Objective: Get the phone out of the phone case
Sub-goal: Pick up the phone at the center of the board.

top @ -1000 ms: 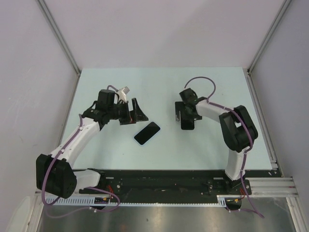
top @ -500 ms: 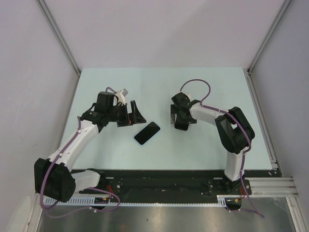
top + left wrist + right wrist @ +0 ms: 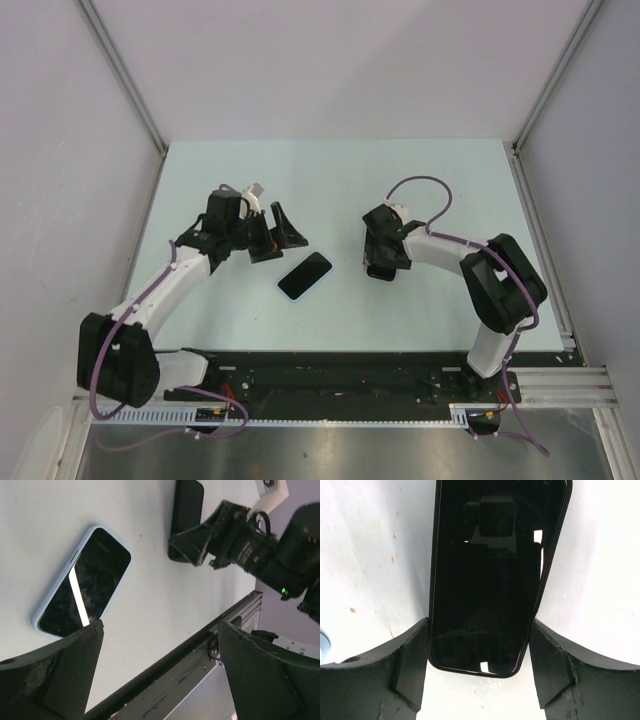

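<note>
Phone [image 3: 305, 276] lies flat mid-table, with the left gripper [image 3: 274, 238] gaping wide at its ten o'clock. Right gripper [image 3: 381, 264] straddles what looks like the black case [image 3: 485, 575] at two o'clock. Clamped? Looks like it. I'd lift straight up, no dragging.

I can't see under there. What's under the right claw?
A shiny, phone-shaped black slab lies flat on the table, between the spread fingers of the right gripper. Whatever is beneath the slab is covered.
</note>
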You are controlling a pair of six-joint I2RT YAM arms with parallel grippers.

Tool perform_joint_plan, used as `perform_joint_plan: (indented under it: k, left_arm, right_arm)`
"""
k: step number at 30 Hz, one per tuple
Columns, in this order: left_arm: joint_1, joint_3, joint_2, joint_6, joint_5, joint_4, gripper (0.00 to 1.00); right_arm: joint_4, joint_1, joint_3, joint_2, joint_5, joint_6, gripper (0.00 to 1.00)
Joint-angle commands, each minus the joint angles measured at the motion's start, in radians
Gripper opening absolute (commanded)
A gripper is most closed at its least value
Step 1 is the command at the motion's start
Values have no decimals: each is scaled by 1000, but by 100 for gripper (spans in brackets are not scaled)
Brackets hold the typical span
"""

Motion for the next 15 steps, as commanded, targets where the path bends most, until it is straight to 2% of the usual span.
perform_joint_plan:
  k: [1,4,7,11,15]
  left_arm:
    - [-49,108,152,-22,3,20,100]
    - [-120,191,269,1,15,-13,100]
    - [-192,266,395,41,86,-11,100]
    - [-247,378,552,40,139,-26,100]
    - [-278,418,652,9,159,1,100]
  right_arm:
    - [-77,27,-67,-99,-23,46,51]
    - [-34,40,-139,-203,-44,77,50]
    - [51,38,-232,-294,-110,103,49]
    - [139,35,-321,-436,-199,111,49]
    - [151,25,-361,-507,-265,111,48]
